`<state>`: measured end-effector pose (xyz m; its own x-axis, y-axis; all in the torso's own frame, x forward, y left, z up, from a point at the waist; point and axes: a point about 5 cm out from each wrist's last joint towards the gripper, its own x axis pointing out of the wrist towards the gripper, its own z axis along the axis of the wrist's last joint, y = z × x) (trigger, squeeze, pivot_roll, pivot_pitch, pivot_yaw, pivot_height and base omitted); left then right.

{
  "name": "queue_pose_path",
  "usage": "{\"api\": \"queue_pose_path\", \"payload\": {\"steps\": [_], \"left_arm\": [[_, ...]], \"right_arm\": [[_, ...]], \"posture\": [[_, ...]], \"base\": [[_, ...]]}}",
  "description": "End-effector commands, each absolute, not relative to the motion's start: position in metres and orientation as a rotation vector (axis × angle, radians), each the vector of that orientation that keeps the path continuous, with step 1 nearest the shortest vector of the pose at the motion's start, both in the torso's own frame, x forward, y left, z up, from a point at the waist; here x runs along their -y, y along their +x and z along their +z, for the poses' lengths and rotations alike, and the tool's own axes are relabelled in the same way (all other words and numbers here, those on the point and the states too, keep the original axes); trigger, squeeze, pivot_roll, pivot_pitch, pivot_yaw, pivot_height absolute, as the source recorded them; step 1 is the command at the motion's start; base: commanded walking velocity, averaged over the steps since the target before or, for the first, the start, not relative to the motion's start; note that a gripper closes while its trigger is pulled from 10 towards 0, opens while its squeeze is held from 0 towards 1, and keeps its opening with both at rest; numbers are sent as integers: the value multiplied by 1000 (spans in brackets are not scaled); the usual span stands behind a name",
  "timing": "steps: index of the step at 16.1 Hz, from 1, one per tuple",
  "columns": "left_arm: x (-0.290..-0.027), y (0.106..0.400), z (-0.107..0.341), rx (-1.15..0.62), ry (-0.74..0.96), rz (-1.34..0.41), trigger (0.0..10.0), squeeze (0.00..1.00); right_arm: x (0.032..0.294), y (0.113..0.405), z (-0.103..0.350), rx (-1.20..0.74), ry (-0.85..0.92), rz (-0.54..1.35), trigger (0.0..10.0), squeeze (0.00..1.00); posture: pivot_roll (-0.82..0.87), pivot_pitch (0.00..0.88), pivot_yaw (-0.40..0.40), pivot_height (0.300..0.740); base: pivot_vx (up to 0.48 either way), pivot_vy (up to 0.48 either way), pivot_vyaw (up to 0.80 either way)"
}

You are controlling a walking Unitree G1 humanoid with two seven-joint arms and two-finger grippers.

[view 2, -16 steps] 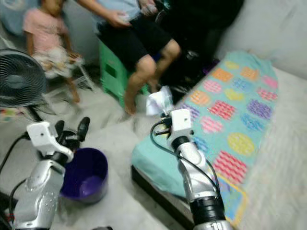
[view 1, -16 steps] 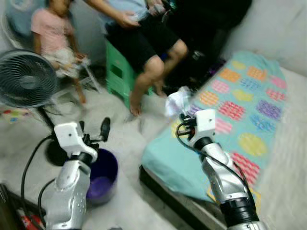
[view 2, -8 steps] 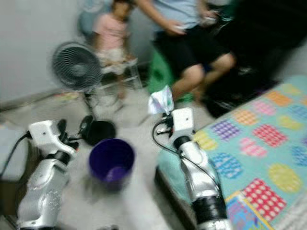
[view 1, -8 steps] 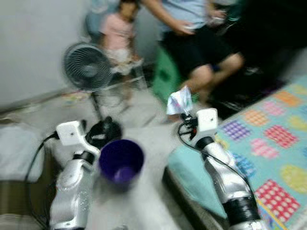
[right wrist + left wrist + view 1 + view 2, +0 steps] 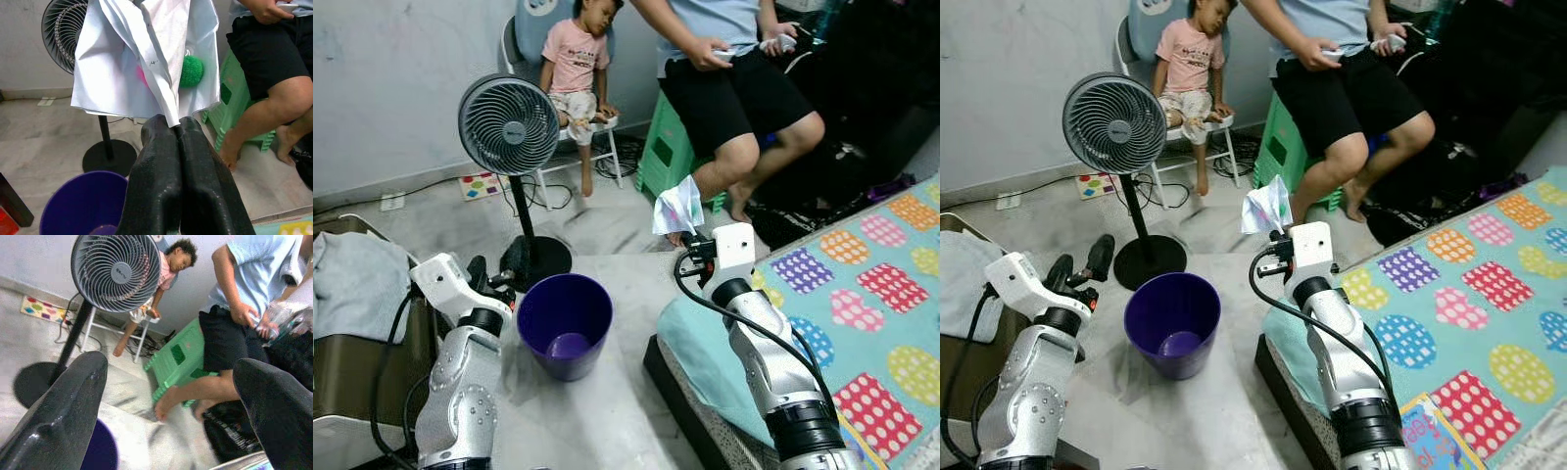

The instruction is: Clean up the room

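Observation:
My right gripper (image 5: 688, 235) is shut on a crumpled white paper (image 5: 678, 206), held up in the air to the right of a purple bin (image 5: 565, 324) on the floor. In the right wrist view the paper (image 5: 146, 58) fans out above the closed fingers (image 5: 161, 171), with the bin (image 5: 85, 208) below and to one side. My left gripper (image 5: 1080, 266) is open with nothing in it, just left of the bin. The bin is empty.
A standing fan (image 5: 509, 127) is behind the bin. A person sits on a green stool (image 5: 668, 157), and a child sits on a chair (image 5: 573, 69). A bed with a patterned blanket (image 5: 862, 294) lies at the right. Grey cloth (image 5: 352, 284) lies on furniture at left.
The camera has swung left and steadied, so bin and fan sit more centrally. My right gripper still holds the paper, and my left gripper stays open.

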<state>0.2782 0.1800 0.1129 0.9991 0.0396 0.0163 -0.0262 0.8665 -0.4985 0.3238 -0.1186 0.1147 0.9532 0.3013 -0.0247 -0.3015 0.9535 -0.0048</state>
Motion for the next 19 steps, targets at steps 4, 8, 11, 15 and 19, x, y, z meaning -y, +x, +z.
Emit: {"api": "queue_pose_path", "payload": {"steps": [4, 8, 11, 15, 19], "left_arm": [[-182, 279, 114, -34, -34, -4, 10000, 0], [-190, 272, 114, -22, 55, 47, 10000, 0], [-199, 263, 107, -22, 42, 68, 10000, 0], [-191, 262, 105, -15, 5, 41, 10000, 0], [-173, 260, 108, 9, -48, -37, 10000, 0]], "right_arm": [[120, 327, 118, -13, -12, 310, 10000, 0], [120, 326, 117, -8, -7, 308, 10000, 0], [120, 323, 116, -2, -23, 317, 10000, 0], [122, 321, 115, -3, -28, 313, 10000, 0], [124, 318, 114, -9, -26, 311, 10000, 0]], "posture": [[1, 24, -66, 740], [10, 21, -70, 740], [4, 31, -70, 740], [-7, 32, -67, 740], [-10, 40, -73, 740]], "base": [[0, 0, 0], [0, 0, 0], [0, 0, 0], [0, 0, 600], [0, 0, 800]]}}
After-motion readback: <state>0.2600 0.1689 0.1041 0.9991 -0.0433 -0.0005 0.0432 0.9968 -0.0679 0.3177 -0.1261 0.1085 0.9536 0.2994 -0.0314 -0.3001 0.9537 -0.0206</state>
